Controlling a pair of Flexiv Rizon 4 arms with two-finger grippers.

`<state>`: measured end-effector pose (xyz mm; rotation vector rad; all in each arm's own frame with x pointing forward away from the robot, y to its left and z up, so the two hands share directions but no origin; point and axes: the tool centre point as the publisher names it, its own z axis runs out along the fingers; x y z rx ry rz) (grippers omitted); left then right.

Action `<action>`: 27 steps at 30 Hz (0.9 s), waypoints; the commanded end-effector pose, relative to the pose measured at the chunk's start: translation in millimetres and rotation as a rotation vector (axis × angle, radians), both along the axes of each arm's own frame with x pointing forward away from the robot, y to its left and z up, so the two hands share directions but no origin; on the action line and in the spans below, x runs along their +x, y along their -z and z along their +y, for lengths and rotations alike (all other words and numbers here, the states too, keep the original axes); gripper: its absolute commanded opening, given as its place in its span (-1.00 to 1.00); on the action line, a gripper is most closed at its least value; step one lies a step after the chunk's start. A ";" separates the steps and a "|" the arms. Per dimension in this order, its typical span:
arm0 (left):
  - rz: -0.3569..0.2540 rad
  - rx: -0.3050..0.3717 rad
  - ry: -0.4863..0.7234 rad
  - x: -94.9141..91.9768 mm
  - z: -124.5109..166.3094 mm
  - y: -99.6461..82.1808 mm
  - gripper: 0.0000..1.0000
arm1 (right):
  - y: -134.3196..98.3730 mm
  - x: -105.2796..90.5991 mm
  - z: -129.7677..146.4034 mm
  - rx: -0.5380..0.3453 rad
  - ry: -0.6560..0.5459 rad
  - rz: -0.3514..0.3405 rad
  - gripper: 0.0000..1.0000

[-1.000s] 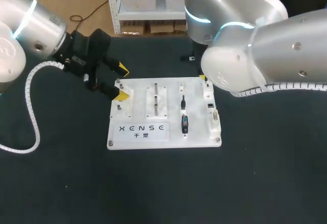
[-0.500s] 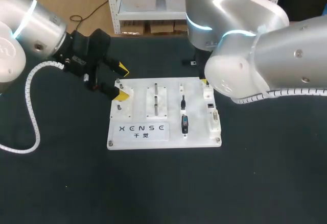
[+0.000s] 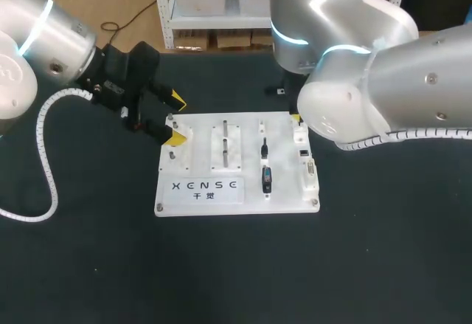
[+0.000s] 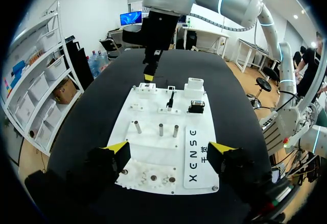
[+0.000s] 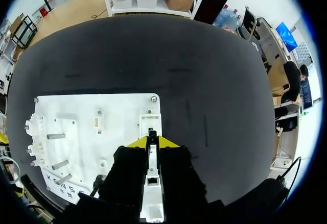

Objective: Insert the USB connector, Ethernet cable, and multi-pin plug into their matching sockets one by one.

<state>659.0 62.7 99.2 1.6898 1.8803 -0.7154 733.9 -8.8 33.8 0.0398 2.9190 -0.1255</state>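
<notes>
One black worktop (image 3: 88, 265) carried everything. Two arms stood over it: the right arm (image 3: 383, 80) bulked over the far right, and the left arm (image 3: 37, 43) came in from the far left. One white board (image 3: 284, 195) lay flat in the middle.

The left gripper (image 3: 176, 119) hung at the board's far left corner, jaws spread wide and holding nothing. The right gripper (image 5: 153, 142) sat over the board's far right corner, above a white socket block (image 5: 149, 121). A small dark piece showed at its tips, but whether its jaws clamped it could not be told.

Three upright pins (image 4: 160, 130) stood in a row on the board. Two dark connectors (image 3: 266, 178) sat in the board's middle column, one beyond the other; their types could not be told.
</notes>
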 end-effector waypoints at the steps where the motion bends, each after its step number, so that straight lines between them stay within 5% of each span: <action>1: 0.003 0.004 0.002 1.2 -0.4 0.0 1.00 | 2.5 2.5 1.0 0.000 0.000 -0.003 -1.00; 27: 0.003 0.004 0.002 1.2 -0.4 0.0 1.00 | 16.7 7.5 -2.3 -0.017 0.001 0.025 -1.00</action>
